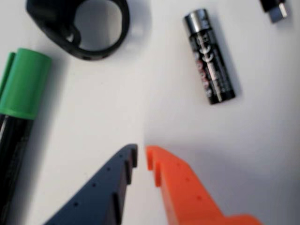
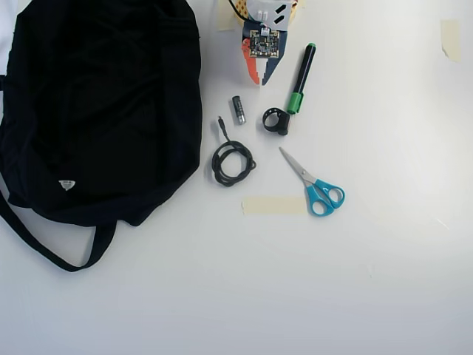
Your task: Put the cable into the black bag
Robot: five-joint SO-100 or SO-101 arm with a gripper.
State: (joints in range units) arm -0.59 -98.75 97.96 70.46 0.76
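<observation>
Wrist view cut off ring (image 1: 79, 28) at top, marker (image 1: 18, 103) at left, cable (image 2: 232, 161) plug (image 1: 277, 10) at top right corner; battery (image 1: 209, 56) whole; gripper (image 1: 141, 157) fingers nearly together, narrow gap, holding nothing; overhead: coil lay on table (image 2: 384, 281) below gripper (image 2: 260, 78), apart from it, past battery, just right of bag (image 2: 103, 111); bag's inside not visible; scissors (image 2: 314, 183) right of coil.
</observation>
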